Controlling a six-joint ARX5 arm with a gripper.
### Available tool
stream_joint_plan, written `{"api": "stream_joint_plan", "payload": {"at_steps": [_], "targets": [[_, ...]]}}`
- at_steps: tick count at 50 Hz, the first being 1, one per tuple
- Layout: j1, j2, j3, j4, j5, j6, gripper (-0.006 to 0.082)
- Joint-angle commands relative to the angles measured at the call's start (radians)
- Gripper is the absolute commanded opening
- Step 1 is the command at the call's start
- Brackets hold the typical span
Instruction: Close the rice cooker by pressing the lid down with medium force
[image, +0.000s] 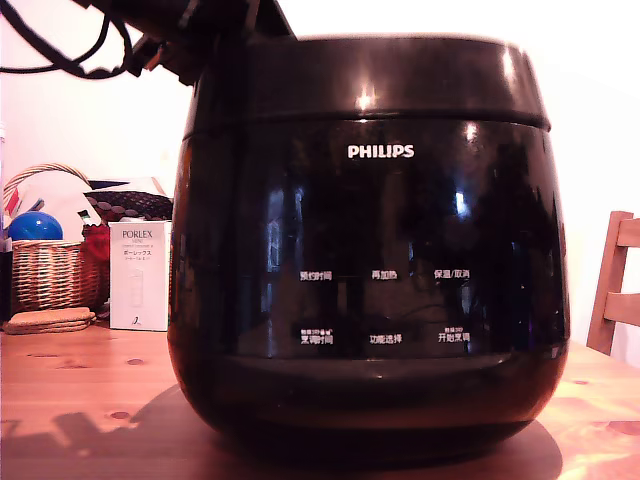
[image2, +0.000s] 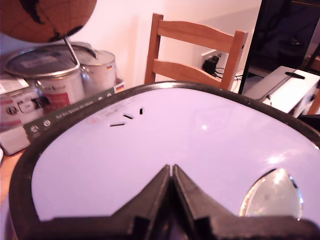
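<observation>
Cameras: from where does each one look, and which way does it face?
Exterior view: low at table height, facing the rice cooker front; part of the arm shows at the top, towards this view's left.
Wrist view: on the wrist, looking past the gripper, jaws together, across the lid towards a wooden chair.
Shared: the cooker with its lid down, and the chair.

i read "philips" in white on the rice cooker (image: 380, 260), chinese button labels below, and "porlex" on the white box (image: 139, 275).
</observation>
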Motion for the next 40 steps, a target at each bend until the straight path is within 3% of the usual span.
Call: {"api": "stream_joint_plan", "payload": {"at_steps": [1, 16, 30, 40], "targets": [[-0.003, 0.1, -0.159, -0.135, 0.001, -0.016, -0.0021], [-0.003, 0.093, -0.124, -0.116, 0.002, -0.023, -0.0021], [-0.003, 0.075, -0.001, -0.136, 0.002, -0.041, -0.0021], [0.019, 0.048, 0.095, -0.135, 0.001, 0.017, -0.0021]]}}
